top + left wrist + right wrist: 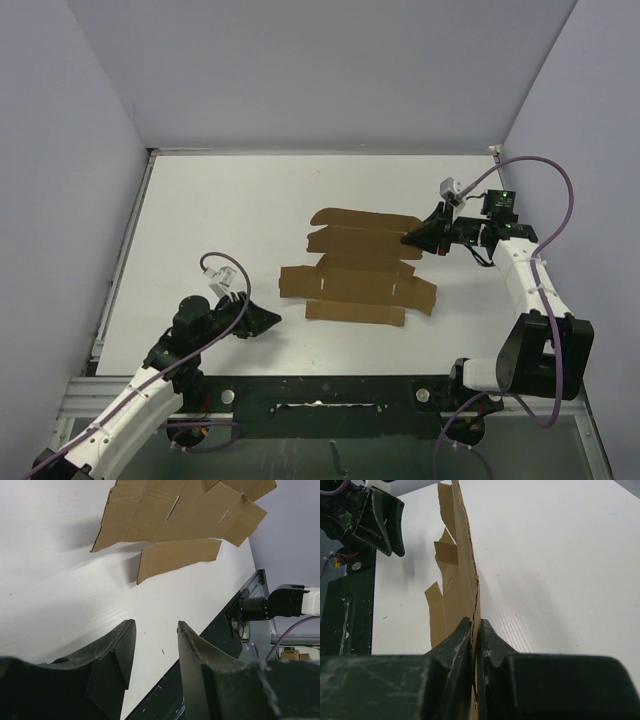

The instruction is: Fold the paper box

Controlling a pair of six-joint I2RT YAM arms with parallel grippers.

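One flat brown paper box [350, 285] w/ slits, pinched by right gripper [406, 238].

A white worktop [220, 215] is boxed in by pale lilac walls [320, 70] at nine, twelve and three o'clock. A dark rail [330, 392] borders it at six. The light is soft and even.

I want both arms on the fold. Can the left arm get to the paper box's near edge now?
Probably yes. The left pincer is open and empty, facing the paper box across bare table; nothing lies between. The right pincer pinches its right edge.
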